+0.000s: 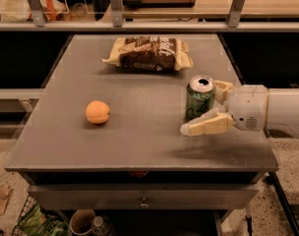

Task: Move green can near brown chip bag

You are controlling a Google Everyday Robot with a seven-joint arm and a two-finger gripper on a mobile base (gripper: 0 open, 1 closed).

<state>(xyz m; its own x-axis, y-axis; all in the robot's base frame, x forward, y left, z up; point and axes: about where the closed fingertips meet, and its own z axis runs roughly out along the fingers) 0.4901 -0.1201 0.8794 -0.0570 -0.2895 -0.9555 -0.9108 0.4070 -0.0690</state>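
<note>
- Your white two-finger gripper (204,110) sits right of centre in the frame, its fingers spread on either side of the slim light-green aluminium can (198,96) and apparently not pinching it yet.
- Expect the can to be light, slick and thin-walled, so grip it mid-body and squeeze gently.
- The crinkled brown chip bag (149,54) lies at top centre, apart from the can.
</note>
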